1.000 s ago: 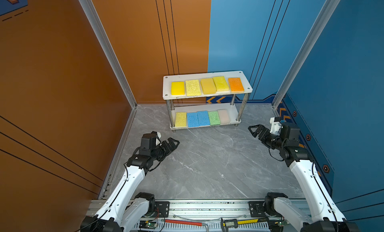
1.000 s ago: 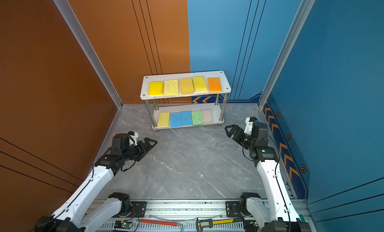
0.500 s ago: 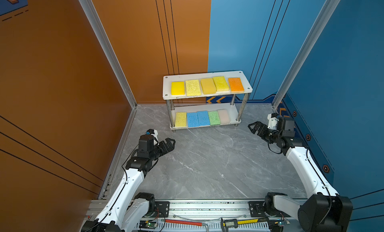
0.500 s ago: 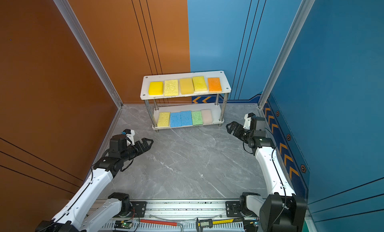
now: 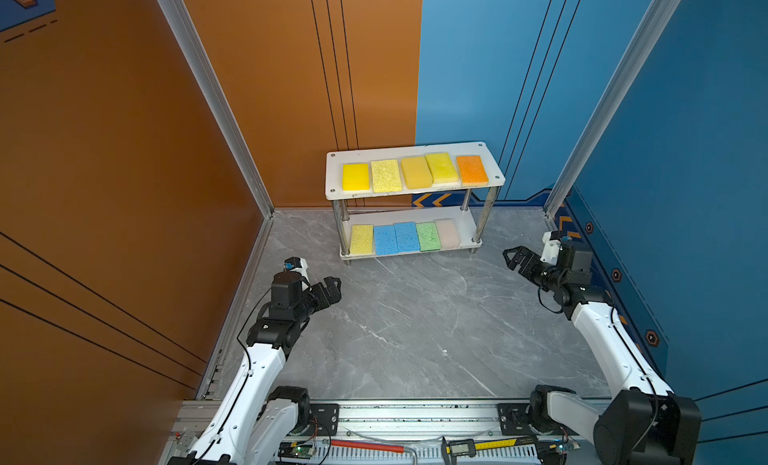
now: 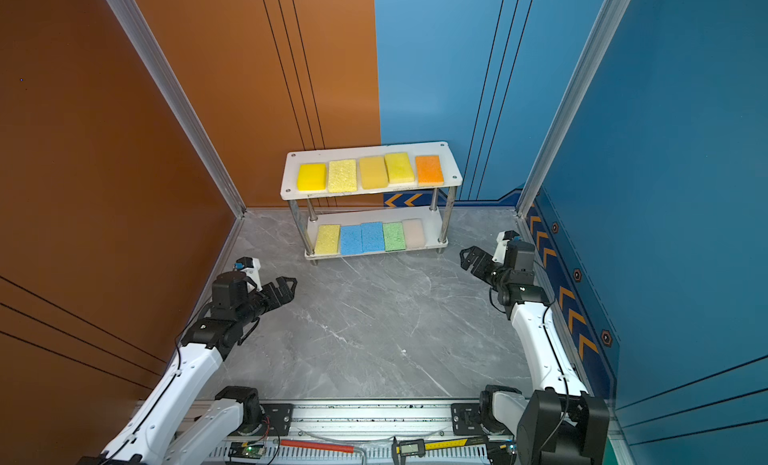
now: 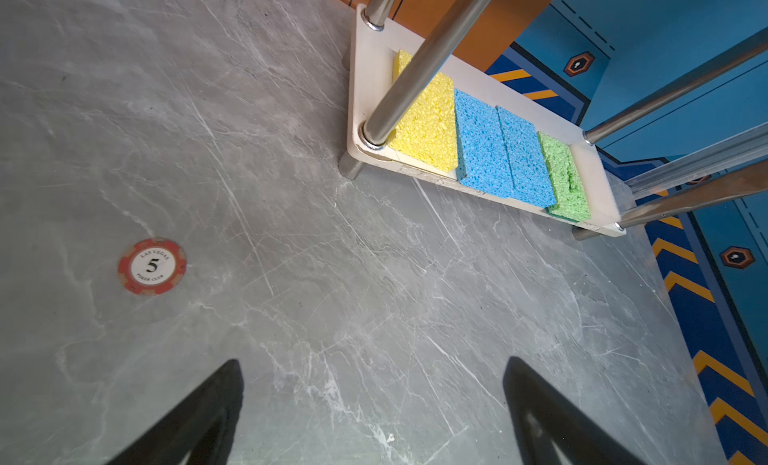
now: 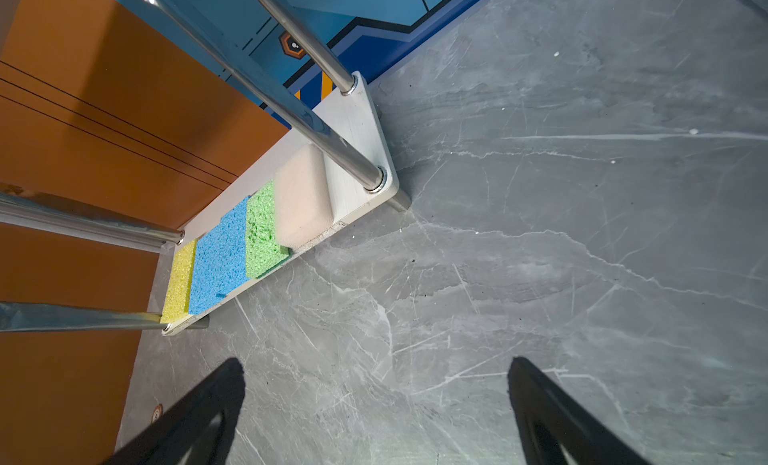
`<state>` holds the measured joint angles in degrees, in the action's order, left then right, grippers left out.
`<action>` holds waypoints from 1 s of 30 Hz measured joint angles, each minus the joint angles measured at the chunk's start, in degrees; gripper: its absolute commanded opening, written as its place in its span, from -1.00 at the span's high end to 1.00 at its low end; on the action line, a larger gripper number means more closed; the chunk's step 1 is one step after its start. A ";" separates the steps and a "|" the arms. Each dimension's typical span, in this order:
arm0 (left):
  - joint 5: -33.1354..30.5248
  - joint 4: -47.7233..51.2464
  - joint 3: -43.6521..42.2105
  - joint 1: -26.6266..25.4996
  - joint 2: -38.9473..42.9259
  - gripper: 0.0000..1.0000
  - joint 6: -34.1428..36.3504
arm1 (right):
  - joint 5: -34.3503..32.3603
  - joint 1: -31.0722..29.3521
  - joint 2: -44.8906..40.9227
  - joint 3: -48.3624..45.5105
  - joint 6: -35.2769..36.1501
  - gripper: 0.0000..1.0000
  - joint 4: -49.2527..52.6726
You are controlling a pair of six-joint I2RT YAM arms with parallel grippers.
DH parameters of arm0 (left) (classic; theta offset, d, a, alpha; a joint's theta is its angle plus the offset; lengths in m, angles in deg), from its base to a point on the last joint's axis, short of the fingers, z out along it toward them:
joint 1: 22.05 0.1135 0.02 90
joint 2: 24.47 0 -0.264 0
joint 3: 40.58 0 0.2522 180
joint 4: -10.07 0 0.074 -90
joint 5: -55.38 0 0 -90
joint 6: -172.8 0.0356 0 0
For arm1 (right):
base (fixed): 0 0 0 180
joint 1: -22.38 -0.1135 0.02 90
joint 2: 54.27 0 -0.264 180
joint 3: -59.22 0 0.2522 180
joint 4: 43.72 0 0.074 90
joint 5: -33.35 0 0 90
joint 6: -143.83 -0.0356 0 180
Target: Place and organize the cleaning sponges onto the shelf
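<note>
Tabletop [image 5: 415,338]: grey marbled slab is lying between orange and blue walls [image 5: 291,88].
Shelf [image 5: 495,172]: is standing upright at the back of the tabletop, close to the back wall.
Upper tier: four yellow sponges [image 5: 415,172] and one orange sponge [image 5: 472,169] are lying flat side by side, with the orange one at the shelf's right end.
Lower tier: a porous yellow sponge [image 5: 361,239], two blue sponges [image 5: 385,239], a green sponge [image 5: 428,236] and a beige-pink sponge [image 5: 448,233] are lying flat in a tight row from the shelf's left end to its right.
Left hand [image 5: 332,290]: is hovering over the tabletop in front of the shelf's left end, apart from it, with its fingers spread wide and gripping nothing.
Right hand [image 5: 513,261]: is hovering just off the shelf's right end, spread wide and empty.
Poker chip [image 7: 152,266]: is lying flat on the tabletop, apart from the shelf's left end.
</note>
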<state>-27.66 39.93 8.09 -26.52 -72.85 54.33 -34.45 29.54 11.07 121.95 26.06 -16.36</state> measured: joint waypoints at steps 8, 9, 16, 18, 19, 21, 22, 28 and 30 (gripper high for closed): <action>-6.86 -0.02 0.00 -3.85 0.02 -0.96 7.30 | -3.02 0.33 0.00 0.63 3.56 -0.99 0.15; -7.52 -0.04 0.00 -4.17 0.04 -0.96 8.02 | -3.19 0.31 0.00 0.17 3.93 -1.00 -0.61; -10.45 -2.51 -0.48 -4.35 1.03 -0.96 13.29 | -5.62 -2.14 -0.74 -10.01 9.01 -1.00 -13.33; -10.84 -3.04 -0.81 -4.33 1.51 -0.96 14.95 | -5.88 -3.69 -2.03 -12.98 11.67 -1.00 -16.31; -10.99 -3.13 -1.09 -4.26 1.88 -0.96 15.72 | -6.01 -4.44 -2.86 -14.23 13.11 -1.00 -17.59; -11.21 -3.56 -1.88 -3.89 2.60 -0.96 16.92 | -6.03 -5.27 -4.13 -15.45 15.19 -1.00 -19.26; -11.32 -3.85 -2.40 -3.52 2.99 -0.96 17.31 | -6.03 -5.38 -4.70 -15.80 16.22 -1.00 -20.11; -12.17 -5.68 -5.01 -1.07 5.07 -0.96 18.62 | -6.23 -5.40 -6.12 -17.14 20.83 -1.00 -22.77; -12.37 -6.03 -5.29 -0.17 5.68 -0.96 18.84 | -6.23 -5.40 -6.14 -17.75 22.05 -0.99 -23.21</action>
<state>-40.03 33.90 2.80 -26.70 -67.17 73.17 -40.68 24.14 4.93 104.20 48.11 -39.57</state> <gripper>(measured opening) 0.979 0.999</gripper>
